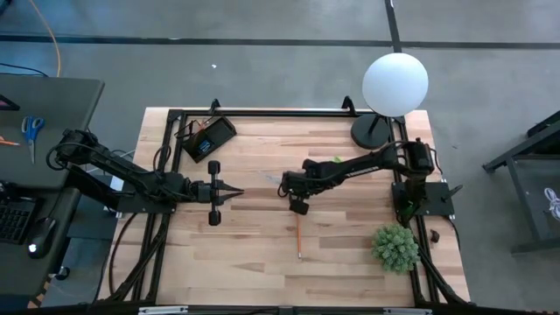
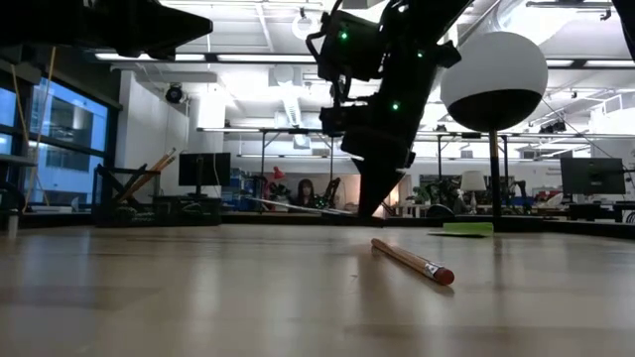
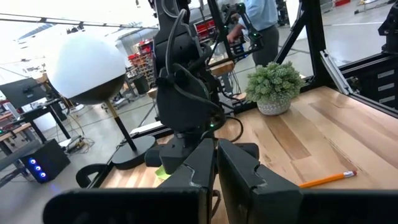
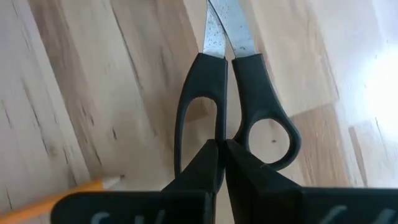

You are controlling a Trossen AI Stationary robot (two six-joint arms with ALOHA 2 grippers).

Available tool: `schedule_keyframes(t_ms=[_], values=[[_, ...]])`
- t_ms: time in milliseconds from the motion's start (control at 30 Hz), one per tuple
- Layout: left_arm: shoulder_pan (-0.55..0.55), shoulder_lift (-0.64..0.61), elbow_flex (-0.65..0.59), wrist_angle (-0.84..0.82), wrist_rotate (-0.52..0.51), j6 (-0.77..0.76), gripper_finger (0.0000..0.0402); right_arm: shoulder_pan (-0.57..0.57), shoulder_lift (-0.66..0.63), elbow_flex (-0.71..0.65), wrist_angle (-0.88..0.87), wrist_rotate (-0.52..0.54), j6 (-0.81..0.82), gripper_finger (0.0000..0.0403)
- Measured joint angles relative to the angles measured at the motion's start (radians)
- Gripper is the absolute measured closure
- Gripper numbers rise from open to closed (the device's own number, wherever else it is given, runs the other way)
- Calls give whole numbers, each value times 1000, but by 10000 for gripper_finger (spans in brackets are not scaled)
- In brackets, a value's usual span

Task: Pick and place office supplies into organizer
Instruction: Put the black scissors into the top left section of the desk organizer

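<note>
1. High view: the organizer [image 1: 208,138] sits near the far left corner of the desk [image 1: 262,262]. The left gripper [image 1: 234,195] waits over the desk on the organizer's near side, jaws together, holding nothing. The right gripper [image 1: 298,206] hangs mid-desk, between the organizer and the small bushy plant [image 1: 395,246]. A pencil [image 1: 298,239] lies just beyond the right gripper, on the side away from the organizer. The lamp [image 1: 394,83] stands at the far right corner.
2. Low view: the right gripper points down, tips close to the desk surface; the pencil lies flat nearby. A lime-green sticky-note pad [image 2: 467,228] lies further back.
3. Left wrist view: left jaws pressed shut and empty; the right arm, plant and pencil show beyond.
4. Right wrist view: black-handled scissors [image 4: 233,81] lie flat, blades closed. The right jaws are nearly shut at the handle loops; whether they pinch the handle, cannot tell.
5. Step in hand, as judged: picking up the scissors. Next calls for a confirmed grip, a lift, then carrying across to the organizer.
</note>
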Motion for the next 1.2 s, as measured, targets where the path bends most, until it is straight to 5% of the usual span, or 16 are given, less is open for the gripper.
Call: schedule_keyframes(t_ms=[533, 967, 1200], values=[[0, 0, 0, 0, 0, -3, 389, 34, 0, 0, -25, -13, 44, 387], [0, 0, 0, -4, 0, -4, 389, 36, -1, 0, -25, 23, 80, 311], [0, 0, 0, -7, 0, -4, 389, 106, -59, 0, -33, 134, 164, 311]])
